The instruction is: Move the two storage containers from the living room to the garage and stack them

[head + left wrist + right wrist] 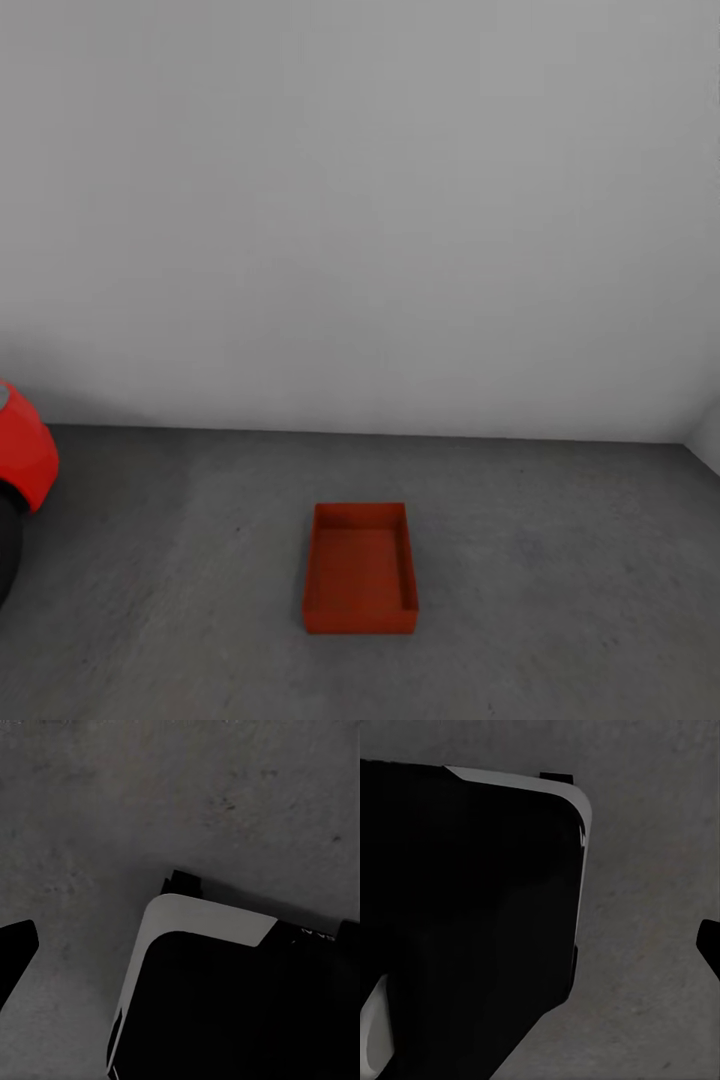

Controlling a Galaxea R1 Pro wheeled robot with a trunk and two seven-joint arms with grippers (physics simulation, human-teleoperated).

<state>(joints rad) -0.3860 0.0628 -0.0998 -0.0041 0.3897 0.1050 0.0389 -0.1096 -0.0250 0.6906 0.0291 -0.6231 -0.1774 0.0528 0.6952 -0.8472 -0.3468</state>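
One container [360, 570] sits on the garage floor [560, 600]; I can't tell my fingers' state. Driving off carelessly, my base could knock it askew near the car [22, 455].

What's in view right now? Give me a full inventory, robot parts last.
storage container: one, orange-red, lidless and empty, sitting on the floor, centre of the head view, short of the wall.
red car: one, partly in frame; red body over a black tyre, at the left edge of the head view.
floor: dark grey concrete, under the container and car.
wall: pale grey, plain, behind the container.
robot body: black with a pale grey edge, seen from above over the floor in the left wrist view; likewise in the right wrist view.
pincers: fingers too little visible to tell open or shut.
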